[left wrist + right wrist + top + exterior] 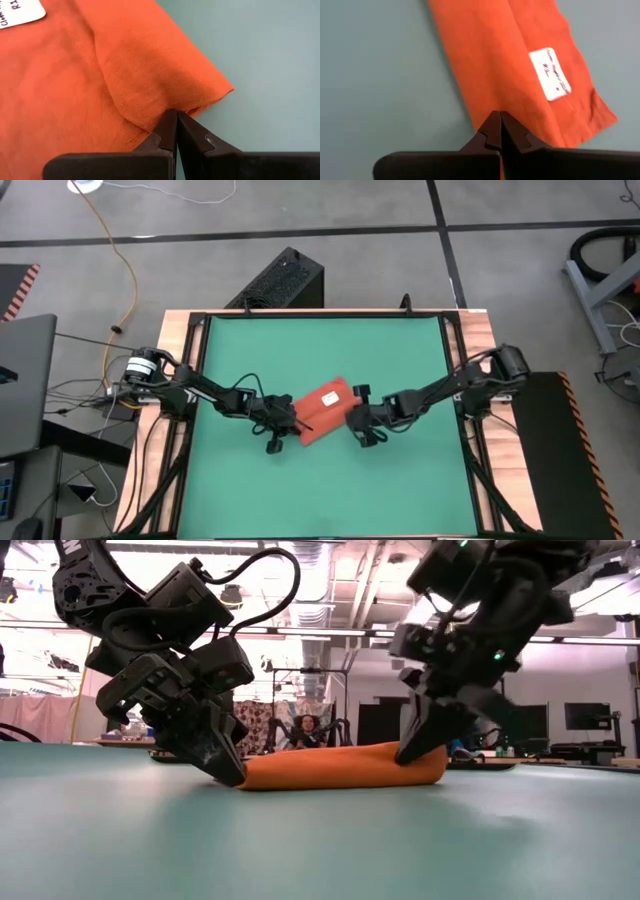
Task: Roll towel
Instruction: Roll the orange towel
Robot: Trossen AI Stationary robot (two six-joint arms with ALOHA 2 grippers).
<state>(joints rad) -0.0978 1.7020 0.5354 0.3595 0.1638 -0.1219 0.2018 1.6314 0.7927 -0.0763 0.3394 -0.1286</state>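
Note:
The orange-red towel (325, 413) lies on the green mat (320, 350) near its middle, with its white tag (331, 398) facing up. In the low view the towel (340, 767) is a low lump between both arms. My left gripper (291, 424) is shut at the towel's left end. My right gripper (352, 418) is shut at its right end. The tag also shows in the right wrist view (550, 73) and partly in the left wrist view (20, 12). My left gripper pinches the towel between its two shut fingertips at an edge close to a corner (172, 106), where the cloth puckers into a raised fold. The fingers slant down from the table's left. The rest of the towel lies on the mat. My right gripper pinches the towel's edge (506, 111) between its shut fingertips, on the tag's end of the cloth. The fingers slant down from the table's right. One layer or several, I cannot tell. The towel stays low on the mat.
The mat is bordered by a black frame and wooden table edges (180, 330). A black box (285, 280) stands beyond the far edge. There is bare mat on all sides of the towel. A person (303, 728) sits far off in the room behind.

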